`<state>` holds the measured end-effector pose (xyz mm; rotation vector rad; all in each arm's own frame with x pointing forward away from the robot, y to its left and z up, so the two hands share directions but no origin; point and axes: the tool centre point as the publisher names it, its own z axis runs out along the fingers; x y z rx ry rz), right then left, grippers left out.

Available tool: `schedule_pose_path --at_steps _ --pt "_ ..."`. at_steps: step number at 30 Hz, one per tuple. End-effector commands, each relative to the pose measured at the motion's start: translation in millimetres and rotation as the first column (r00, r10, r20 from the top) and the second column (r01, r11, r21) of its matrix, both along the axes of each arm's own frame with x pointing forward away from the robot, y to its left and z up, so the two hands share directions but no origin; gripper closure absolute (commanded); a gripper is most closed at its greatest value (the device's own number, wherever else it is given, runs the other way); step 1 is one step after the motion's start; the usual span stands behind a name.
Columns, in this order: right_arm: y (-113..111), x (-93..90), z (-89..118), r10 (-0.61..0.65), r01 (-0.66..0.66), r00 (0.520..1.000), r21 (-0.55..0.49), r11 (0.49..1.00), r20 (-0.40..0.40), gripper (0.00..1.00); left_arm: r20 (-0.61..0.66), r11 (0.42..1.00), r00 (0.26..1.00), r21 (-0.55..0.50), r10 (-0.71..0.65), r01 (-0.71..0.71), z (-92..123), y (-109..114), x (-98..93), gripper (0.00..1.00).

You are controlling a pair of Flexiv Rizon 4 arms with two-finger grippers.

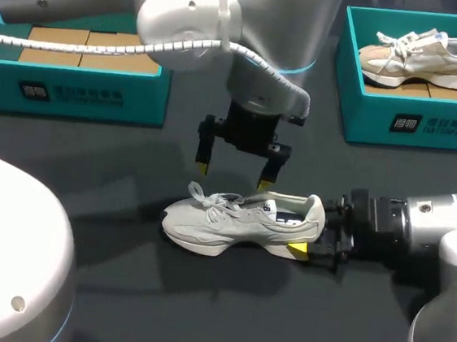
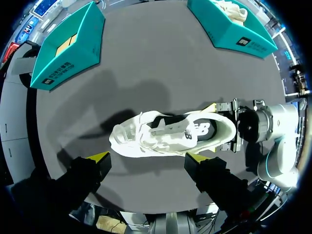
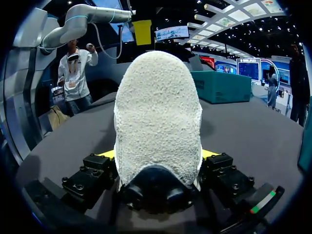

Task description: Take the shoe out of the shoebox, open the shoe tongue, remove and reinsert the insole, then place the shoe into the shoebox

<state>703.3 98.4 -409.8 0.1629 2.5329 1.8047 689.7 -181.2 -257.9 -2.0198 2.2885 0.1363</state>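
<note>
A pale grey sneaker [image 1: 240, 220] stands mid-counter [image 1: 118, 290], toe pointing left. The jaws of the right arm [image 1: 419, 220] clamp its heel from both sides, the far fingertip hidden behind it. The jaws of the left arm [image 1: 255, 76] hang wide apart above the laces, touching nothing. The far-left shoebox [image 1: 73, 89] is partly hidden by that arm. The far-right shoebox [image 1: 413, 125], cut off at the edge, holds a second sneaker [image 1: 420, 56].

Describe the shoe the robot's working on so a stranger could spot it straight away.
On the dark table, in front of two teal shoeboxes, one pale grey sneaker stands on its sole. Unlike the tan sneaker boxed at the back right, it sits outside any box, heel clamped by the right gripper.
</note>
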Motion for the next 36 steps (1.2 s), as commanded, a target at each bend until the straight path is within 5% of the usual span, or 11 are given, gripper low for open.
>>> schedule_pose_path --at_steps 1,19,36 --pt "1.9 0.1 0.3 0.001 -0.001 1.000 -0.005 1.000 -0.001 1.00 0.010 0.999 0.999 0.011 0.032 -0.033 -5.8 -7.5 -8.1 0.00" --pt "1.9 0.1 0.3 0.001 -0.001 1.000 -0.005 1.000 -0.001 1.00 -0.011 0.980 0.982 0.066 0.190 -0.189 -40.4 -50.8 -2.1 0.00" --pt "1.9 0.1 0.3 0.001 -0.001 1.000 -0.005 1.000 -0.001 1.00 -0.038 0.973 0.979 0.130 0.198 -0.192 -69.4 -56.6 2.9 0.05"
